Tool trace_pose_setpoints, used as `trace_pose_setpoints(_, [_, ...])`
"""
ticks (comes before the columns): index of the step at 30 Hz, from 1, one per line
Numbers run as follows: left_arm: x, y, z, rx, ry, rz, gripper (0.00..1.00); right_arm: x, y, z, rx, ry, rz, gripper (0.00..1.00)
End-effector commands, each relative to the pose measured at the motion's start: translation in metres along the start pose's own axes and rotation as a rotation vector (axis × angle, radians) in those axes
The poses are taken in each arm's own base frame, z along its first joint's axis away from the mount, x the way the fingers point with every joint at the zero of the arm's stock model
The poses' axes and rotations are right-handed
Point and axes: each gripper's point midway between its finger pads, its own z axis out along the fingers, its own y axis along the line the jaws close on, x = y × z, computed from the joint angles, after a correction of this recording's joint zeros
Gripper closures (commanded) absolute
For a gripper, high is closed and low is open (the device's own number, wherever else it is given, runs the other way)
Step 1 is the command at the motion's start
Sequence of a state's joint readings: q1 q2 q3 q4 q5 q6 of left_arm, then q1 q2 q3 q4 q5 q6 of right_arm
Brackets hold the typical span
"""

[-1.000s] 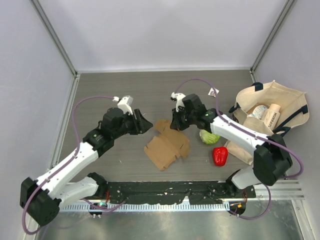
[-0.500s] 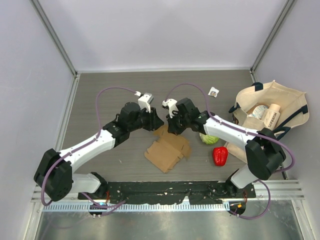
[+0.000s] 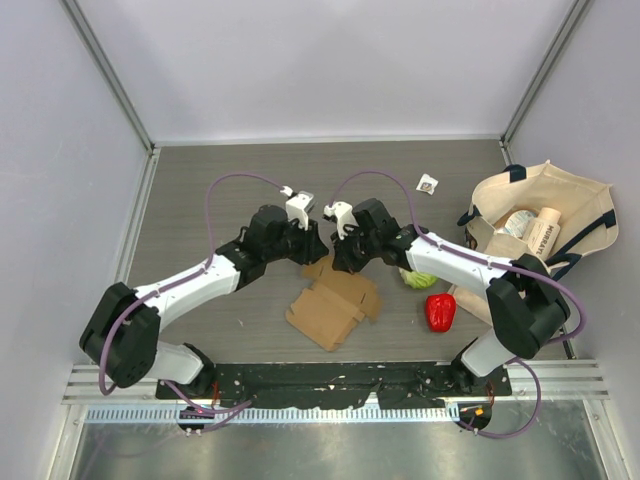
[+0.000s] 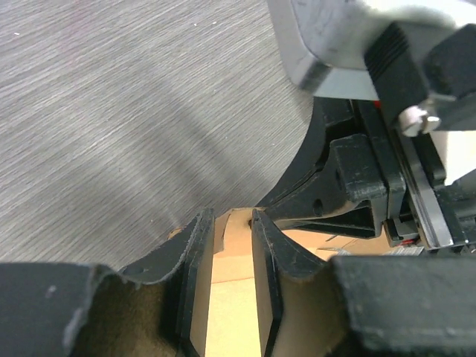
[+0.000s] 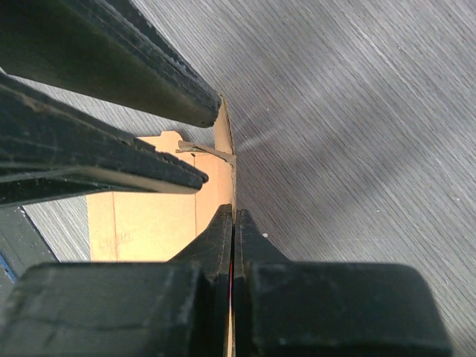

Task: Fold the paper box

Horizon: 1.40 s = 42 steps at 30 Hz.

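I am working with both my pincers at the far edge of the paper box (image 3: 335, 300), which lies mostly flat on the grey table (image 3: 220, 190) as a brown sheet with flaps, its far flap raised between my fingers. My right gripper (image 3: 338, 255) meets that edge from the right side of the box; in the right wrist view my right gripper (image 5: 233, 213) has its two fingers pressed together with the thin edge of the cardboard (image 5: 149, 223) pinched between them. My left gripper (image 3: 312, 247) comes at the same far edge from the left side of the box; in the left wrist view my left gripper (image 4: 229, 220) has its jaws apart, straddling the cardboard (image 4: 234, 312), and I think neither pad is pressing on it, though the view is too close to be sure. The two pincers sit just beside each other above that flap. Just right of the box lies a green cabbage (image 3: 418, 274), with a red pepper (image 3: 440, 312) nearer than it, and further right of the box stands a cream tote bag (image 3: 560, 215)
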<state>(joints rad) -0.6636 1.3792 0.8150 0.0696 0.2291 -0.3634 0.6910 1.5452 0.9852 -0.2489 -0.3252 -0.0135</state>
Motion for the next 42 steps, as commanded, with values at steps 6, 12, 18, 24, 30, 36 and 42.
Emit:
trace_pose_setpoints(6, [-0.001,-0.005,0.009,0.038,0.001,0.033,0.69,-0.02,0.006,-0.001,-0.04,-0.068,-0.016,1.0])
trace_pose_setpoints(12, [0.012,0.003,0.009,0.008,0.04,0.034,0.71,-0.018,0.006,-0.002,-0.04,-0.065,-0.014,1.0])
trace_pose_setpoints(18, [0.014,0.006,0.01,-0.012,0.03,0.038,0.9,-0.021,0.005,-0.004,-0.028,-0.069,-0.012,1.0])
trace_pose_setpoints(24, [0.008,0.01,0.012,-0.079,-0.028,0.084,1.0,-0.03,-0.013,-0.015,0.115,-0.093,0.099,0.64])
trace_pose_setpoints(30, [-0.006,0.015,0.009,-0.163,-0.148,0.088,1.0,-0.021,-0.063,-0.061,0.555,-0.116,0.503,0.37])
trace_pose_setpoints(36, [-0.012,0.017,0.001,-0.211,-0.241,0.092,1.0,-0.047,-0.043,-0.093,0.534,-0.311,0.927,0.33])
trace_pose_setpoints(42, [-0.02,0.019,-0.014,-0.25,-0.341,0.099,1.0,-0.07,-0.024,-0.092,0.389,-0.406,1.226,0.24])
